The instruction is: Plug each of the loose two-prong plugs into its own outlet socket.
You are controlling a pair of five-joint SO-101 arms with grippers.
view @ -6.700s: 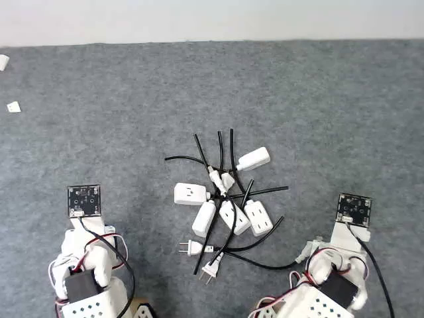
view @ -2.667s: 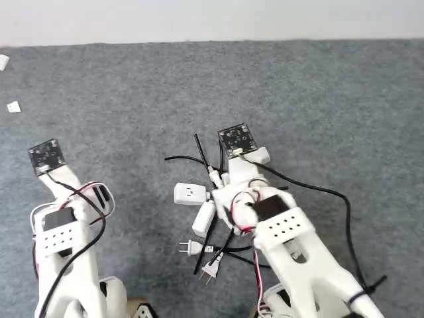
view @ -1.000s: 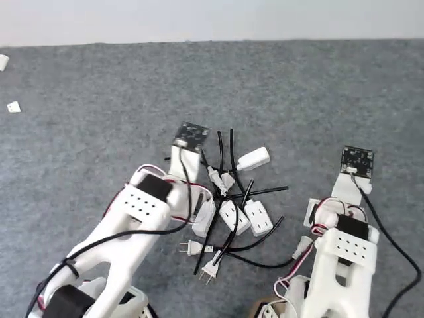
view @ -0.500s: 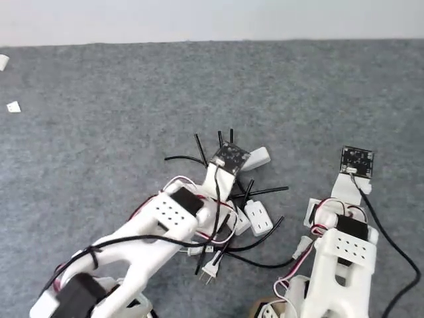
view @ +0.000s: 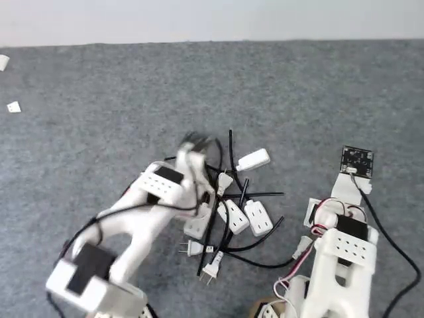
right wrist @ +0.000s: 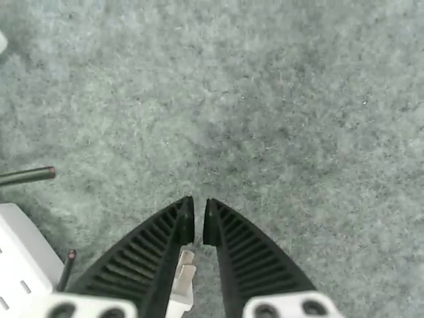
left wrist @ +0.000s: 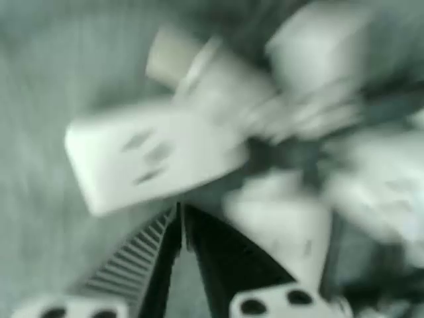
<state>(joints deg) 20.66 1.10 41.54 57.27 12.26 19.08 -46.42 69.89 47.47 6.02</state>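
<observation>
Tool state, left: the left tool [left wrist: 182,215] has its two black fingers drawn almost together, with a hairline gap and nothing between them. One outlet socket [left wrist: 152,156] lies just ahead of the fingertips. Its slotted face is turned toward the wrist camera and its long axis runs crosswise to the fingers. A second socket body [left wrist: 285,225] lies beside one finger; blur hides whether they touch.

In the high view, two loose plugs lie behind the left tool, toward the arm bases. The first plug [view: 190,248] has its long axis across the desk [view: 79,132], with its prongs pointing away from the right arm. The second plug [view: 212,270] lies diagonally, prongs toward the arm bases. A middle socket [view: 234,216] and a neighbouring socket [view: 258,217] lie side by side between the two arms, slotted faces up. A far socket [view: 254,159] lies beyond them, tilted.

Tool state, right: the right tool [right wrist: 199,215] is nearly closed and holds nothing, above bare grey desk. A white socket corner [right wrist: 16,278] lies beside and behind its tips. A black cord end [right wrist: 26,175] lies on that same side, apart from the fingers.
</observation>
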